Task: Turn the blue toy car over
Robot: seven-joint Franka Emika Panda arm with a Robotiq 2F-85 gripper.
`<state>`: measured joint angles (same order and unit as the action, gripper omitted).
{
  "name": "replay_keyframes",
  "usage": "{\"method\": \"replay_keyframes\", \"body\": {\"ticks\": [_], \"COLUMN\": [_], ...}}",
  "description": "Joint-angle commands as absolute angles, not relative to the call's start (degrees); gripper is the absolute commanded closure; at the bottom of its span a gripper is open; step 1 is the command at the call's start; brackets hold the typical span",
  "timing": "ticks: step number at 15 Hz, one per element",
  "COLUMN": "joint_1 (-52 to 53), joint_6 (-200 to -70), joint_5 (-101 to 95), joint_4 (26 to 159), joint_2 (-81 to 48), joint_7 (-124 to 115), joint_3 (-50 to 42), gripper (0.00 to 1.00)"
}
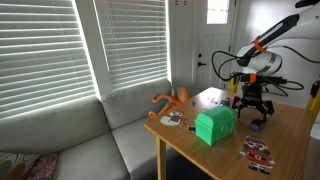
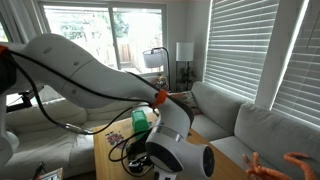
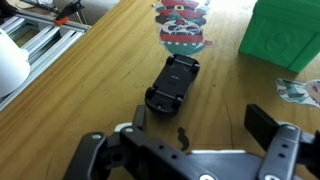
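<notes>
The gripper (image 3: 203,120) is open wide, and its two dark fingers (image 3: 262,124) stand far apart. It holds nothing and touches nothing. In the wrist view the blue toy car (image 3: 173,85) lies on the wooden table (image 3: 100,70), just past the fingertips. It is closer to one finger than to the other. The car is small and dark, and I cannot tell which way up it is. A flat red and white toy (image 3: 183,25) lies on the table just past the car's far end. The green box (image 3: 285,35) stands off to the side, well apart from the car. In an exterior view the gripper (image 1: 255,108) hangs low over the table, with the car (image 1: 258,123) right under it. An orange toy (image 1: 172,100) with long legs sits at the table's far corner, next to the grey couch (image 1: 70,140).
</notes>
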<state>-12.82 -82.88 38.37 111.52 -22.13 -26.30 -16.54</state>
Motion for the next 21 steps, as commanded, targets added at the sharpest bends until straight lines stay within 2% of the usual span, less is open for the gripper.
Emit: {"method": "replay_keyframes", "body": {"ticks": [1,9,13,14,16,17,19,21], "joint_1": [-13.17,-13.48,-13.72,-13.84,-14.18,-14.3,-14.6,-14.77], "joint_6": [-83.35,-82.46,-82.34,-82.2,-82.03,-81.84,-81.33,-81.16], "joint_5": [39.17,40.46,41.67,41.79,42.06,42.07,42.15,42.17], "joint_4": [113.6,114.3,115.34,115.57,115.81,115.92,116.03,116.13], "joint_2": [-19.61,-20.45,-20.89,-20.96,-20.94,-20.9,-20.86,-20.71], "joint_7": [-27.15,-26.65,-26.37,-26.3,-26.27,-26.3,-26.31,-26.39], "joint_3": [-16.32,-15.93,-16.07,-16.18,-16.37,-16.49,-16.63,-16.74], "gripper": [0.0,0.0,0.17,0.31,0.35,0.42,0.45,0.44]}}
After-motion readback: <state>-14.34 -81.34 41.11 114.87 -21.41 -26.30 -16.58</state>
